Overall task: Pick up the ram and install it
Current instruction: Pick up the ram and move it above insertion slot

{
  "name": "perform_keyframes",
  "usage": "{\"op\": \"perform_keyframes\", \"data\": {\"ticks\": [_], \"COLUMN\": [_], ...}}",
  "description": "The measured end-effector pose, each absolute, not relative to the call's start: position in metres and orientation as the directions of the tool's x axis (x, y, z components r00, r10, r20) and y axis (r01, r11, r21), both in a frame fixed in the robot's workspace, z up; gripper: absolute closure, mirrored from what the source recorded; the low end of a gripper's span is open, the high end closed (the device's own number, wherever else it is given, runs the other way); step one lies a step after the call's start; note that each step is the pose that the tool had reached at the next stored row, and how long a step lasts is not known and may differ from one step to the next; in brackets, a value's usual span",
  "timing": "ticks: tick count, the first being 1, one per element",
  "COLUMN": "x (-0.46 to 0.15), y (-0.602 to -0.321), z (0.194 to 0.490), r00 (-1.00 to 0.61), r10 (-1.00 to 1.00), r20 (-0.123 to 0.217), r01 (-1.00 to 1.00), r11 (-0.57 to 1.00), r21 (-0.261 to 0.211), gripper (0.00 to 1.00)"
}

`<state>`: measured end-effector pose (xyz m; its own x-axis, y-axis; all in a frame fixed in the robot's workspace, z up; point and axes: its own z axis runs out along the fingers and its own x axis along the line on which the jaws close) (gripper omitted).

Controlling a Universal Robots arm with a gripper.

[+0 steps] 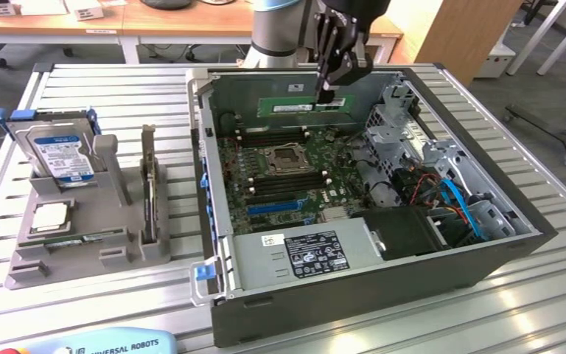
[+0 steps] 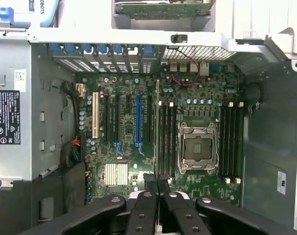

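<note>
Closest in the exterior view lies a blue pendant (image 1: 101, 343) at the edge of the slatted table (image 1: 116, 88). Just behind it stands the open case (image 1: 362, 295), with the labelled power supply (image 1: 303, 254) at its near end.

Toward the exterior view's left, apart from the case, sits a grey holder (image 1: 27, 269). It carries a silver processor (image 1: 50, 214), an upright dark card (image 1: 148, 188) and, farther back, a hard drive (image 1: 62, 151) in a blue frame.

Deeper inside the case lies the green motherboard (image 1: 263, 173), its empty socket (image 1: 288, 158) flanked by rows of dark slots. Blue cables (image 1: 455, 203) run along the side toward the exterior view's right.

Over the far end of the board hangs the gripper (image 1: 327, 94), its fingers clamped on the top edge of the ram (image 1: 298, 108). The stick hangs level in the air above the board, in front of the case's far wall.

From the wrist, the gripper (image 2: 157, 182) shows the ram (image 2: 157, 127) edge-on as a thin line running out from between the fingertips. It lies along the slots (image 2: 166, 142) just beside the socket (image 2: 196, 149), on the side toward the blue slot (image 2: 138, 122).

Farthest back, the arm's grey column (image 1: 273, 29) rises behind the case, with wooden desks (image 1: 116, 22) beyond.
</note>
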<state>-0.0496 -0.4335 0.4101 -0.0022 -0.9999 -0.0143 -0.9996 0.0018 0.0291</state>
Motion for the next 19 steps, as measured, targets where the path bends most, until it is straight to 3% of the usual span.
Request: {"op": "perform_keyframes", "data": {"ticks": [19], "x": [-0.046], "y": [-0.433], "z": [0.399], "r00": [0.016], "r10": [-1.0], "r20": [-0.014], "r01": [-0.999], "r11": [-0.016], "r21": [0.029], "gripper": [0.89]}}
